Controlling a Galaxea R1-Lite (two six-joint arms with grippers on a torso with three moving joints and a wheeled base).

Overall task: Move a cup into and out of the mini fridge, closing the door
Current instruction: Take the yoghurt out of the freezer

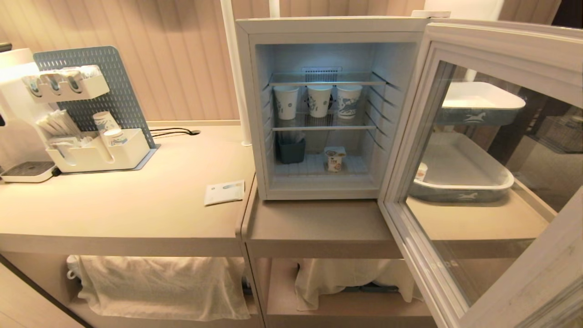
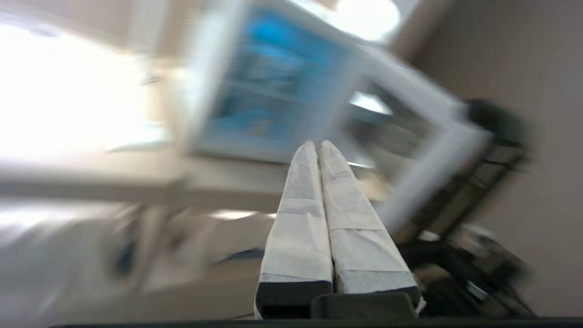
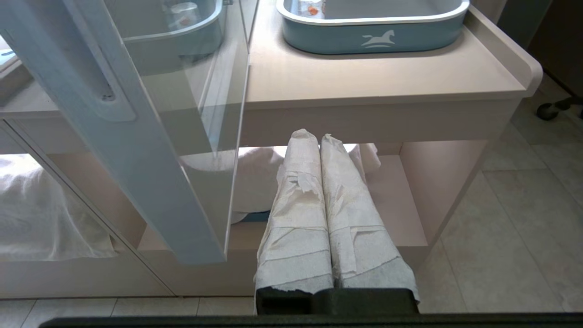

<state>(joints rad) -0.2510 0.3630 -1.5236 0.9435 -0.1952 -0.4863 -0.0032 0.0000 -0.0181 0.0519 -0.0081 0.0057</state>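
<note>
**Fridge open, cup on the bottom shelf, both grippers empty**

The mini fridge stands on the bench, set back toward its rear edge, with its interior lit. The door is swung wide open on the right side, its glass pane reaching out past the bench's front edge. The cup sits upright on the fridge's bottom shelf, a little right of centre and apart from a dark container at the left of the same shelf. Three taller paper cups stand in a row on the middle glass shelf above.

Through the door glass, a grey tray rests on the bench near its right end. A small packet lies on the adjoining bench to the left, near its right edge.

The left gripper is in the air, aimed toward the open fridge from a distance, its fingers pressed together on nothing. The right gripper hangs low in front of the bench's lower shelf, just beside the open door's edge, fingers likewise pressed together and empty.
</note>
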